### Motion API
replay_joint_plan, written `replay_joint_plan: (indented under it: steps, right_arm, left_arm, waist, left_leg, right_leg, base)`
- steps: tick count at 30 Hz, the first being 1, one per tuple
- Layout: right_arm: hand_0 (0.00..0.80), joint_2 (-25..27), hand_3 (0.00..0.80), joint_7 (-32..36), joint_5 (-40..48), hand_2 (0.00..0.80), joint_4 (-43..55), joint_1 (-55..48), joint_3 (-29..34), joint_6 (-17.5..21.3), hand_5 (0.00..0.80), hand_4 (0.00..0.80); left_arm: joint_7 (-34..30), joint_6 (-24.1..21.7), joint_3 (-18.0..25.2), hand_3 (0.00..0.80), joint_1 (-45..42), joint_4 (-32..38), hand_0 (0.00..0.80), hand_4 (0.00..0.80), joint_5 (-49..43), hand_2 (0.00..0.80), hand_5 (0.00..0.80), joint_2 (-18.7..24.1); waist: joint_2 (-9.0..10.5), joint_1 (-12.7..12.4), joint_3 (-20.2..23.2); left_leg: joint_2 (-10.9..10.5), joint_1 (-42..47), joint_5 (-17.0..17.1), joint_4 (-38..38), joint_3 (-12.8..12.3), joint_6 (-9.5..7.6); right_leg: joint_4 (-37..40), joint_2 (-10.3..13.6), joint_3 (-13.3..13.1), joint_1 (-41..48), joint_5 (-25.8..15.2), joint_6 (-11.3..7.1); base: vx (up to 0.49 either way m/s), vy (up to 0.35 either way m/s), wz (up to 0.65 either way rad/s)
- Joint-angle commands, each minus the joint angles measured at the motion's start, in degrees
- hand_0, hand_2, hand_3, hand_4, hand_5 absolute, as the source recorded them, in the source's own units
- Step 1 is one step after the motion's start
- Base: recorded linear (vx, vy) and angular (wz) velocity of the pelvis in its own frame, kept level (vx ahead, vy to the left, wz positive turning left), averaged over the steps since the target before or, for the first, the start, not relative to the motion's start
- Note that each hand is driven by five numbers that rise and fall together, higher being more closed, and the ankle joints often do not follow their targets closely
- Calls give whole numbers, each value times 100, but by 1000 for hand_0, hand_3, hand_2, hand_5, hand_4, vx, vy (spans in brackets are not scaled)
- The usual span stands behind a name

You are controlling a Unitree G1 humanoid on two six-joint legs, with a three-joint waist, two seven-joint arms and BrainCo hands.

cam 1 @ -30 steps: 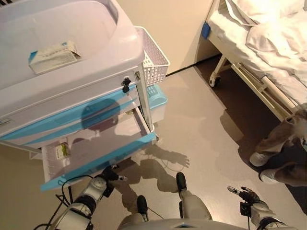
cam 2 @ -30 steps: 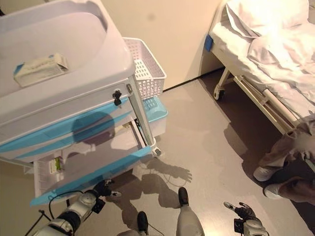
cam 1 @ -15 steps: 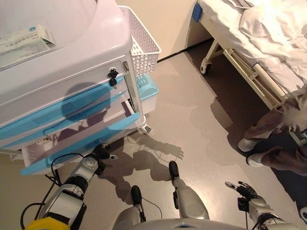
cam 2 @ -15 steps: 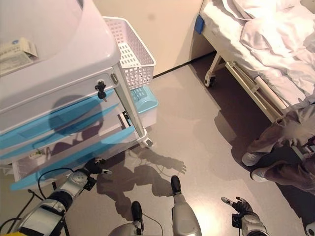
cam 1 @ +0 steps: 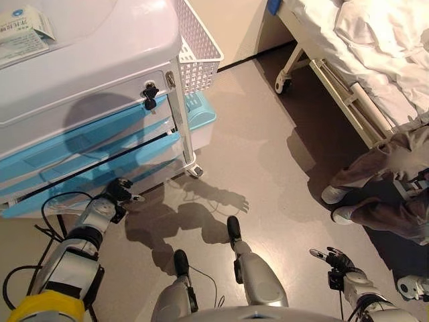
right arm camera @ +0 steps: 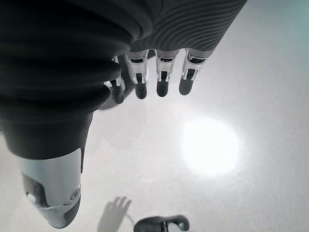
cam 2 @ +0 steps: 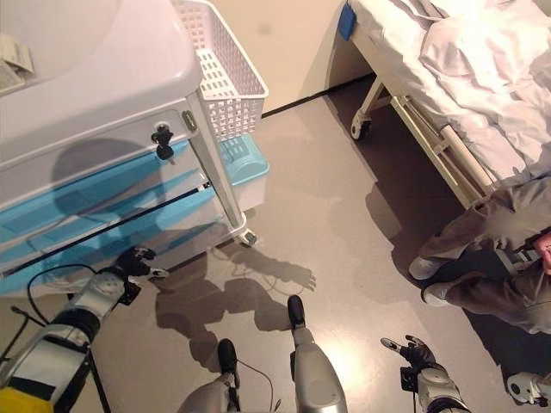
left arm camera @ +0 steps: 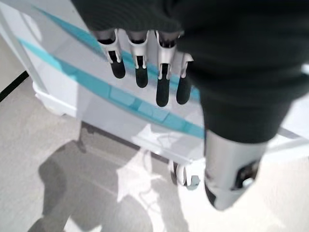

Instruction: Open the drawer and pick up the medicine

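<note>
A white medicine cart (cam 1: 100, 74) with blue-trimmed drawers stands at the left. Its lowest drawer (cam 1: 87, 178) sits almost flush with the cart, only a thin dark gap showing, and its inside is hidden. My left hand (cam 1: 117, 191) is at the drawer's blue front edge with straight fingers (left arm camera: 140, 72) pointing at the front (left arm camera: 120, 96), holding nothing. A white and blue medicine box (cam 1: 23, 33) lies on the cart top. My right hand (cam 1: 333, 260) hangs open and empty over the floor at the lower right.
A white mesh basket (cam 1: 198, 47) hangs on the cart's right side above a light blue bin (cam 1: 201, 117). A hospital bed (cam 1: 375, 60) on castors stands at the right. A person's legs and shoes (cam 1: 382, 194) are beside it.
The lowest drawer stood pulled out with a small item inside; now it is pushed nearly closed, my left hand following its front edge. The camera has shifted too.
</note>
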State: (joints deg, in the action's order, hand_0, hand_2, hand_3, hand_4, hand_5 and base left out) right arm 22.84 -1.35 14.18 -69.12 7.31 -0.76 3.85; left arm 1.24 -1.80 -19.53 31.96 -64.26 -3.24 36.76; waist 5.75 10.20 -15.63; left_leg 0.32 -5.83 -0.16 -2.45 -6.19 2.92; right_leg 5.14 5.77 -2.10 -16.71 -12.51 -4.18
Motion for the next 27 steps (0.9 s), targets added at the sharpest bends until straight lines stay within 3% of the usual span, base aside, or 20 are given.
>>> replay_joint_plan:
  steps: [1, 20, 27]
  right_arm:
    - [0, 56, 0, -7, 149, 0, 59, 11, -313, 174, 0, 0]
    - [0, -48, 0, 8, 155, 0, 215, -52, -454, 249, 0, 0]
    - [0, -127, 0, -22, 148, 0, 259, -101, -504, 266, 0, 0]
  left_arm:
    - [293, -163, 289, 0, 562, -262, 0, 0, -26, 0, 0, 501]
    - [650, -178, 449, 0, 653, -274, 0, 0, -196, 0, 0, 753]
    - [744, -193, 599, 0, 489, -252, 0, 0, -89, 0, 0, 642]
  waist:
    - [76, 16, 110]
    - [244, -16, 133]
    - [323, -33, 189]
  left_leg:
    - [-67, -859, -165, 849, 400, -195]
    - [2, -887, -67, 758, 435, -140]
    - [37, -889, -6, 721, 463, -112]
  right_leg:
    - [-566, 78, 52, -131, 402, -433]
    - [-444, 35, 73, -161, 288, -421]
    - [-421, 4, 107, -147, 263, -409]
  base:
    - [0, 0, 0]
    - [-12, -7, 0]
    - [-22, -21, 0]
